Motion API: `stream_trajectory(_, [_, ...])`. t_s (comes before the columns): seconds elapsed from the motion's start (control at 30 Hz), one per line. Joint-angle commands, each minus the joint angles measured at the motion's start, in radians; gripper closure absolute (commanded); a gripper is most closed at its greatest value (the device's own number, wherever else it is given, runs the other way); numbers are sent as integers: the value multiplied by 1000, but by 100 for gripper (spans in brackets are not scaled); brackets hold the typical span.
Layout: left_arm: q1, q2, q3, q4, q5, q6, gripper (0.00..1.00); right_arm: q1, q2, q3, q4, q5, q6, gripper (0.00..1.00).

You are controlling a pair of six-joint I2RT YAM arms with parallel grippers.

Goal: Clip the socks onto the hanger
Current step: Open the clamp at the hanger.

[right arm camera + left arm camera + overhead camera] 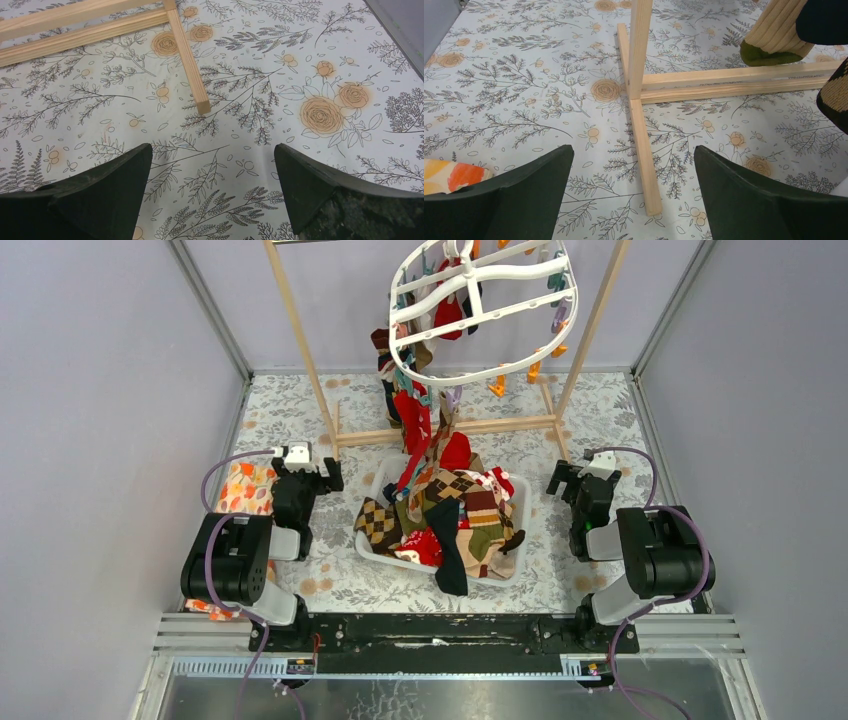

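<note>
Top external view: the left gripper (310,475) and the right gripper (575,478) both sit low over the patterned table (600,410), jaws spread wide and holding nothing. The socks (450,510) are heaped in a white basket (372,545) that lies between the two grippers, to the right of the left one and to the left of the right one. The hanger (466,282) hangs ahead of and well above both, on a wooden frame (450,430), and some socks (red among them) are already clipped along its left side. Judgement on handling: the socks are light, limp and tangled, so a pinch will likely drag neighbours along. A loose cuff or toe at the edge of the heap looks the best hold, for instance the dark sock (450,560) draped over the near rim. The hanger ring is stiff but hangs free and would probably swing when a clip is pressed. Left wrist view adds what the overhead lacks: the frame foot just ahead of the open fingers (524,200), a ribbed tan and olive sock (774,30) dangling ahead and to the right, and an orange floral cloth (454,176) beside the left finger. Right wrist view shows only bare table and the frame's other foot ahead and to the left. Neither wrist view shows the basket or the hanger.
</note>
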Motion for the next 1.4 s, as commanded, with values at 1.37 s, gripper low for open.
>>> stream_trajectory(1.37, [164,-300,1056,-1827,703,93,1,-18,-77,542,579,-1122,1300,8])
